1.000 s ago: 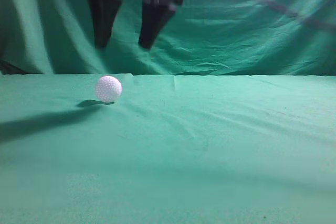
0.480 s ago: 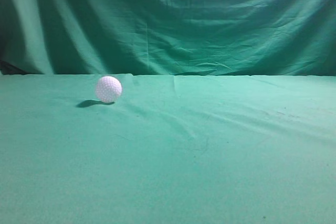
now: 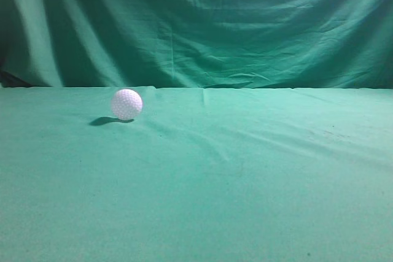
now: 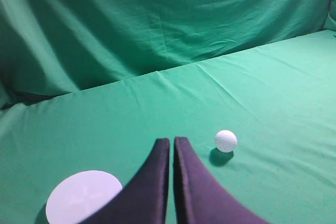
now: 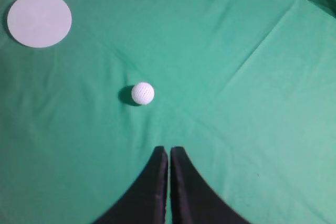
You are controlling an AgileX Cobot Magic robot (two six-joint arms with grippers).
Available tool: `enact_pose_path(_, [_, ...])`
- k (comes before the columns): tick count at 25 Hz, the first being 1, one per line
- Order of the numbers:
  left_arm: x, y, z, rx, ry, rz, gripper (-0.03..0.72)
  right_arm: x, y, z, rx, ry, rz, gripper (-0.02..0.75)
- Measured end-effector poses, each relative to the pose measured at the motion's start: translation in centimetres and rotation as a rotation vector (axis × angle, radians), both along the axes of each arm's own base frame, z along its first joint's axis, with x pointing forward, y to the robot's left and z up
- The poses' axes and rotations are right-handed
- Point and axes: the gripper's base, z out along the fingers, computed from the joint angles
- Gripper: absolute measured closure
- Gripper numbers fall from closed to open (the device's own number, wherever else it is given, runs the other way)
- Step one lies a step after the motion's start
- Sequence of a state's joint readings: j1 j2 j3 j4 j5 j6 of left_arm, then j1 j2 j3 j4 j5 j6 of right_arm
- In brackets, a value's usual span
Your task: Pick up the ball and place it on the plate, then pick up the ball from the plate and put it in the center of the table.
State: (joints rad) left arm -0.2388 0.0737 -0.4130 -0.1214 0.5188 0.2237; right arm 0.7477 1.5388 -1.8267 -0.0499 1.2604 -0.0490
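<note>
The white dimpled ball [image 3: 127,104] rests on the green table [image 3: 245,170], left of the middle in the exterior view. It also shows in the left wrist view [image 4: 226,140] and the right wrist view [image 5: 143,93]. A flat white round plate [image 5: 39,19] lies on the cloth apart from the ball; it also shows in the left wrist view [image 4: 83,196]. My left gripper [image 4: 171,141] is shut and empty, left of the ball. My right gripper [image 5: 169,150] is shut and empty, well short of the ball. Neither gripper shows in the exterior view.
A draped green backdrop curtain [image 3: 202,23] hangs behind the table's far edge. The cloth has shallow wrinkles [image 3: 209,145] to the right of the ball.
One second ago a dark open gripper hung above the ball at the top of the exterior view. It has left that view. The ball has not moved.
</note>
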Motion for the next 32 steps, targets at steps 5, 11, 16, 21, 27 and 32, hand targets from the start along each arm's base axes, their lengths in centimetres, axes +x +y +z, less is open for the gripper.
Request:
enact_pose_path(5, [0.0, 0.0, -0.1, 0.001, 0.002, 0.0, 0.688, -3.9, -3.6, -0.5, -0.009, 0.01, 0.0, 0.738])
enact_pose_path(11, [0.0, 0.0, -0.1, 0.001, 0.004, 0.0, 0.688, -8.3, -7.4, -2.1, 0.085, -0.063, 0.014, 0.738])
enact_pose_path(16, [0.0, 0.0, -0.2, 0.002, 0.006, 0.0, 0.688, -11.1, -9.1, -5.4, 0.203, -0.079, 0.035, 0.738])
enact_pose_path(21, [0.0, 0.0, -0.2, 0.002, 0.006, 0.0, 0.688, -13.4, -10.7, -8.2, 0.336, -0.146, 0.061, 0.738])
enact_pose_path(27, [0.0, 0.0, -0.2, 0.002, 0.006, 0.0, 0.688, -16.1, -12.9, -8.7, 0.513, -0.266, 0.059, 0.738])
enact_pose_path(32, [0.0, 0.0, -0.2, 0.002, 0.006, 0.0, 0.688, -18.1, -14.8, -8.0, 0.553, -0.361, 0.091, 0.738])
